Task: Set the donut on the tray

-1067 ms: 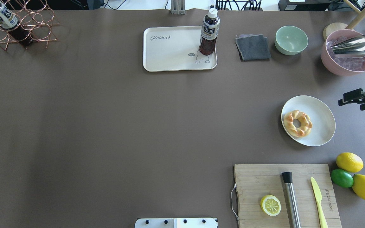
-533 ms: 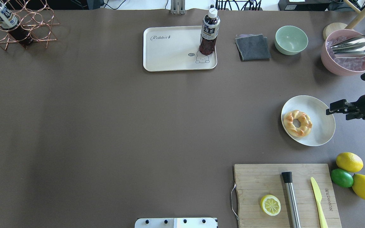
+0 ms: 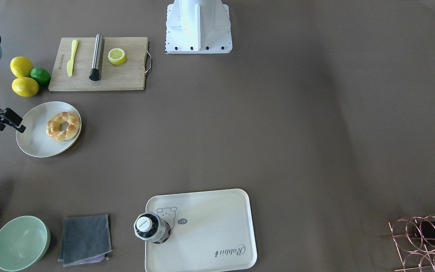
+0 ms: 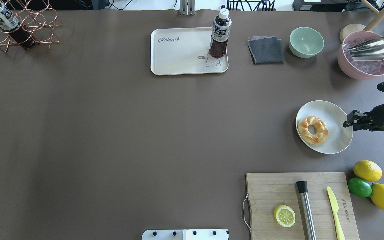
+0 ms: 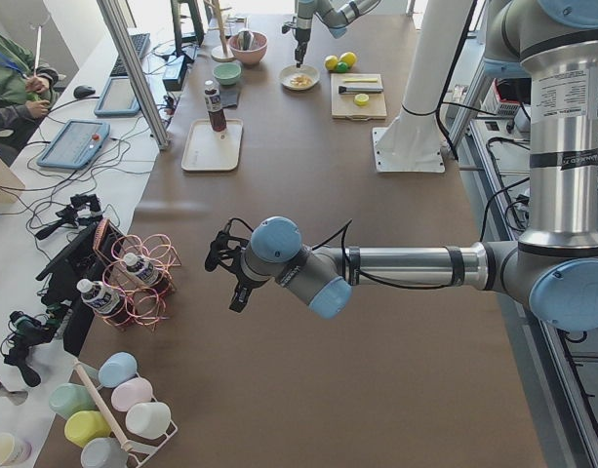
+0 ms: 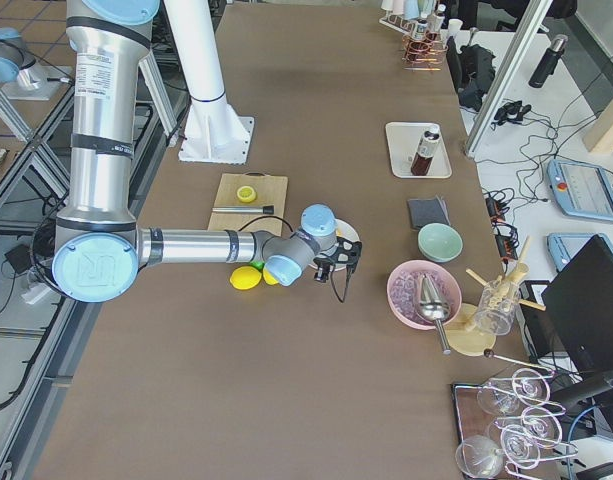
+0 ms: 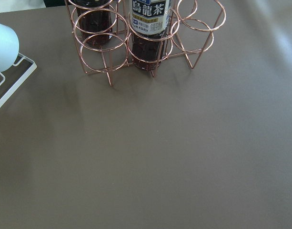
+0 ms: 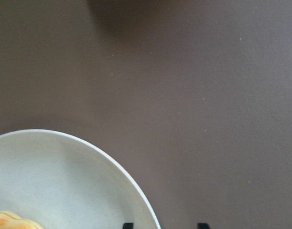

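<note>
The donut (image 4: 313, 129), a golden-brown braided ring, lies on the left part of a round white plate (image 4: 340, 135) at the table's right side. It also shows in the front-facing view (image 3: 63, 126), and its edge shows in the right wrist view (image 8: 10, 222). My right gripper (image 4: 346, 120) is open and empty, hovering at the plate's right rim, apart from the donut; its fingertips (image 8: 128, 225) show apart. The cream tray (image 4: 178, 56) lies at the far middle with a tea bottle (image 4: 220, 36) standing on its right corner. My left gripper (image 5: 225, 276) shows only in the left side view; I cannot tell whether it is open or closed.
A wooden cutting board (image 4: 268, 200) with a lemon slice (image 4: 284, 216), a steel rod and a yellow knife lies near the robot. Lemons and a lime (image 4: 360, 187) sit beside it. A grey cloth (image 4: 266, 50), green bowl (image 4: 306, 42), pink bowl (image 4: 365, 71) and copper rack (image 4: 18, 26) stand at the far side.
My right gripper has come in from the table's right edge, moving left and nearer the robot to the plate's right rim. The donut and tray have not moved.
</note>
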{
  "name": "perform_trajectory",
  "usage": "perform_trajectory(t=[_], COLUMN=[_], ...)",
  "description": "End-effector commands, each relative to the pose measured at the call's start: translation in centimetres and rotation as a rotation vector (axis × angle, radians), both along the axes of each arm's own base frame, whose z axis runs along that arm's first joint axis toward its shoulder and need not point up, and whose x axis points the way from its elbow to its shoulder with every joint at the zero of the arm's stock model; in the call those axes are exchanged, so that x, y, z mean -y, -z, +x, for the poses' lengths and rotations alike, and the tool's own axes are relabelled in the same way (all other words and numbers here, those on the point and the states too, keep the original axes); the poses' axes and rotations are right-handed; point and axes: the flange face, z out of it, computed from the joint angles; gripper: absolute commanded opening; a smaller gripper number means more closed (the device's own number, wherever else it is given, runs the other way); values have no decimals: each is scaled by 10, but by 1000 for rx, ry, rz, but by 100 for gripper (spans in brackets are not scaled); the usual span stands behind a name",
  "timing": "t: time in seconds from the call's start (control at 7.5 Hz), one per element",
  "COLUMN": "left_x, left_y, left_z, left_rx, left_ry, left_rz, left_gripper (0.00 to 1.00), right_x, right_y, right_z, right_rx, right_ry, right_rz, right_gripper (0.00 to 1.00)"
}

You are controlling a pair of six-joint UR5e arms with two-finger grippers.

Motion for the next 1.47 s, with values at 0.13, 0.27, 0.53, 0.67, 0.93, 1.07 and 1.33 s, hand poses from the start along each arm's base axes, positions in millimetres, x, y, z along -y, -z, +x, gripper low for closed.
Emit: perform_trajectory(t=[0.13,0.27,0.53,0.67,0.93,1.07,1.33], left_x=[0,0,3,11,33,46,63], left_y=[0,0,5,20,65,95,153], left_z=[-1,-1,1,7,54,83,139], left_rx=[-1,-4,-20,-52,-135,-185,-287], left_ry=[0,3,19,47,56,64,79], left_rz=[0,-5,-27,-57,-140,-189,-303], left_gripper=[99,99,99,98,98,98,98], right_x=[-3,-3,10,25,73,89,98], right_y=[11,23,70,95,181,223,309], right_z=[-18,-18,-15,-18,-59,-83,-153], right_rx=[23,41,127,178,248,254,256], right_ry=[-27,-21,-5,-11,-60,-67,-110], right_rz=[-19,-7,24,20,-7,-16,-53], right_gripper=[0,0,0,0,0,0,0])
